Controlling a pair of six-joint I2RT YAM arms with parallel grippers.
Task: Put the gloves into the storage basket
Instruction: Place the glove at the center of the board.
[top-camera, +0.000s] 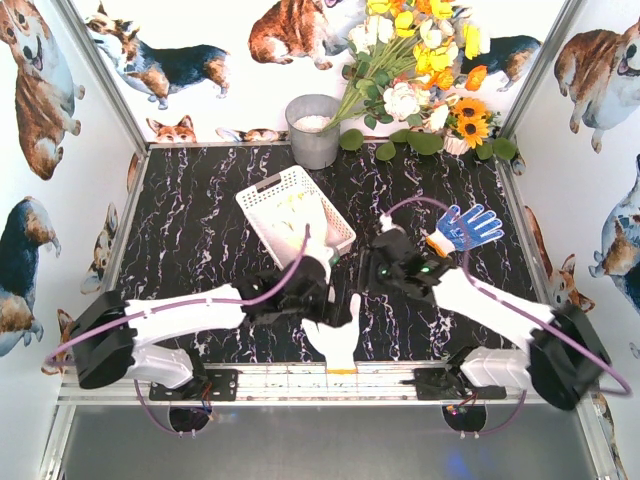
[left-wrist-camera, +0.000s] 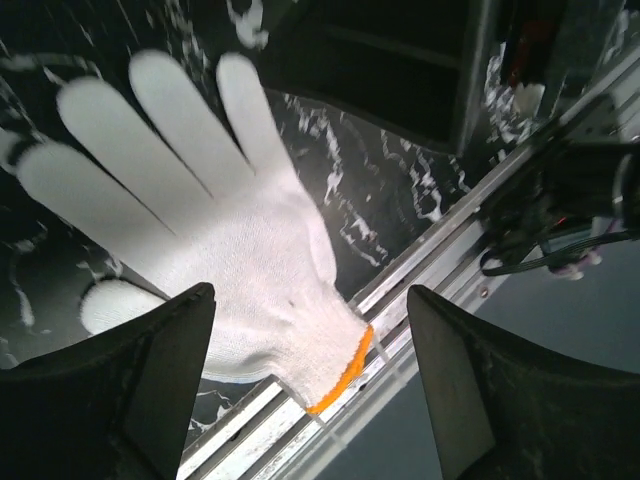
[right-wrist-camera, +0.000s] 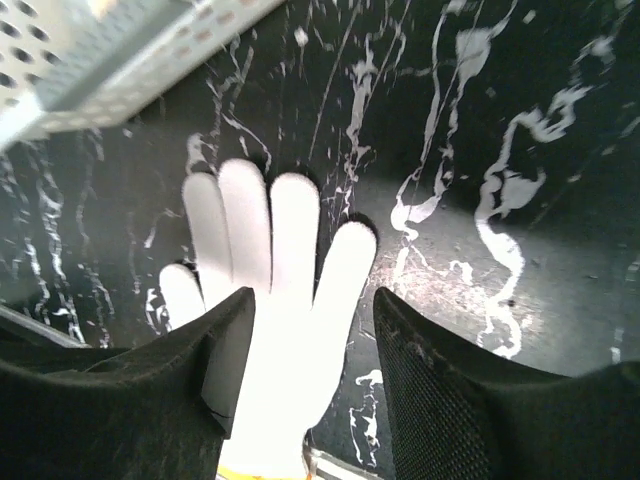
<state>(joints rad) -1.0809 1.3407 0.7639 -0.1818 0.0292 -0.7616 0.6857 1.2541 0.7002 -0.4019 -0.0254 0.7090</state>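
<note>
Fingers (left-wrist-camera: 150, 390) of the left gripper (left-wrist-camera: 310, 310) are standing apart over the orange-cuffed white glove (left-wrist-camera: 220, 230) lying at the near edge of the table (top-camera: 200, 230). Behind it, the white storage basket (top-camera: 247, 207) is holding a pale glove (top-camera: 293, 207), and the grey bucket (top-camera: 313, 145) is holding something white. The right gripper (right-wrist-camera: 312, 320), fingers spread, is hovering over the same glove, with the blue-dotted glove (top-camera: 467, 227) lying to its right.

The black marbled worktop (top-camera: 200, 230) carries a white basket (top-camera: 326, 204) and grey bucket (top-camera: 314, 148). One white glove (top-camera: 338, 342) lies at its near edge, a blue-dotted glove (top-camera: 468, 227) right.
</note>
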